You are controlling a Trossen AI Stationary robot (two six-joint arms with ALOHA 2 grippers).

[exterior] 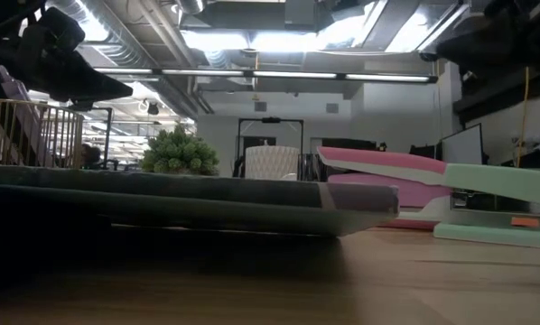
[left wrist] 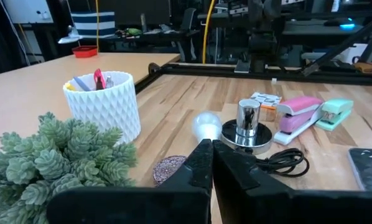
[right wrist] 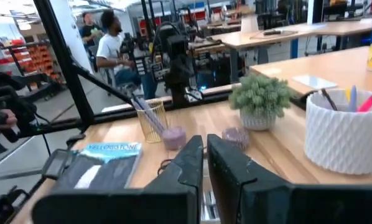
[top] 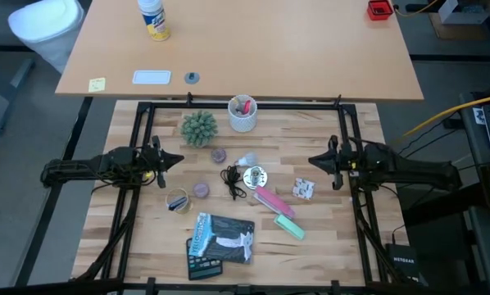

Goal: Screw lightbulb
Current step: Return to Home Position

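The frosted-white lightbulb (top: 245, 159) lies on its side on the wooden table, just beyond the round silver fixture (top: 255, 176) with its black cord (top: 231, 182). In the left wrist view the bulb (left wrist: 206, 126) lies next to the fixture's upright socket (left wrist: 248, 121). My left gripper (top: 178, 160) hangs shut and empty above the table to the left of the bulb, pointing at it; it also shows in its wrist view (left wrist: 206, 148). My right gripper (top: 313, 161) hangs shut and empty to the right of the fixture; it also shows in its wrist view (right wrist: 204, 144).
A white cup of pens (top: 242, 114) and a small plant (top: 199, 128) stand toward the far edge. A pink stapler (top: 271, 201), a mint stapler (top: 290, 226), a book (top: 220, 238), a gold wire basket (top: 178, 201) and small purple pots (top: 219, 154) lie around the fixture.
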